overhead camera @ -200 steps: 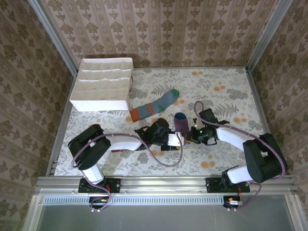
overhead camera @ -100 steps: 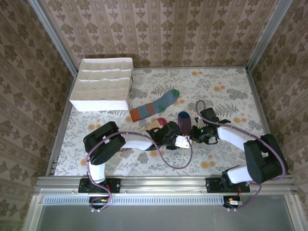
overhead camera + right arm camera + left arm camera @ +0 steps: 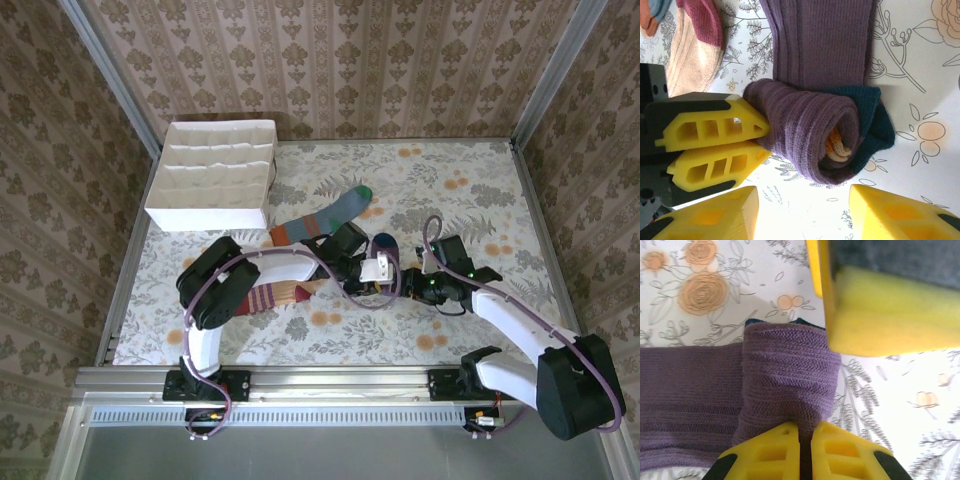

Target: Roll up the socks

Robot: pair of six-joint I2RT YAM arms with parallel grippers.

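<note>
Moved: left pincer (image 3: 800,447) has swung across and clamped down since a second ago, uncovering the peach knit sock with maroon stripes (image 3: 275,297); right pincer (image 3: 805,215) has let go.
Left pincer: pressed together, nipping one end of the rolled purple ribbed sock with teal toe (image 3: 810,135).
Right pincer: spread, fingers apart just clear of the roll.
Sock position: mid-bench, partly rolled, teal toe at the roll's far end, leg flat beyond.
Risk: single thin nip; the roll likely springs open if the fabric slips.
Bench (image 3: 470,190): floral cloth, may bunch under dragging.
Room: damask-papered walls; white partitioned box (image 3: 215,185) far left, grey-blue sock with orange cuff (image 3: 325,215) near it.
</note>
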